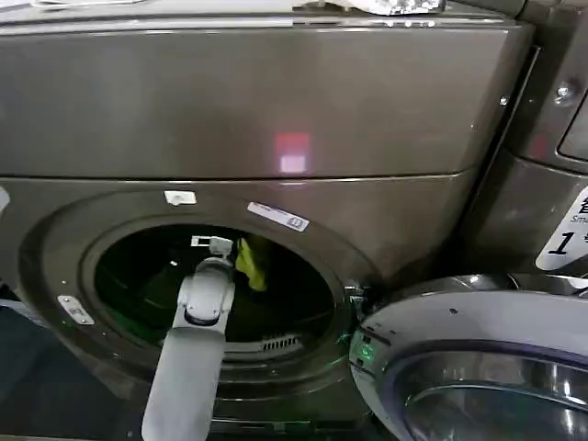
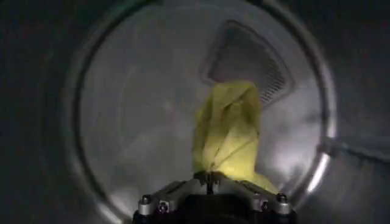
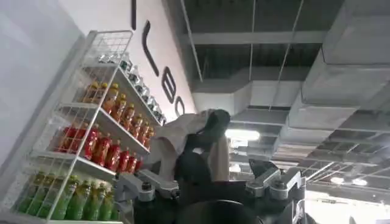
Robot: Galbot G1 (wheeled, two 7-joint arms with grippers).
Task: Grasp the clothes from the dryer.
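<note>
Bronze-grey dryer drum, door swung open | my left gripper jaws pinched on yellow-green cloth, inside the porthole | I'd withdraw straight, clearing the rim | right gripper raised away, open and empty.

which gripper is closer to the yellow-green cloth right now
Left. The left gripper is inside the dryer drum, shut on the yellow-green cloth. The right gripper is raised away from the drum, toward the ceiling, open and empty.

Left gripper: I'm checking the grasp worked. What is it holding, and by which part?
The left gripper, inside the dryer, is shut on the yellow-green cloth, pinching it at one bunched end.
</note>
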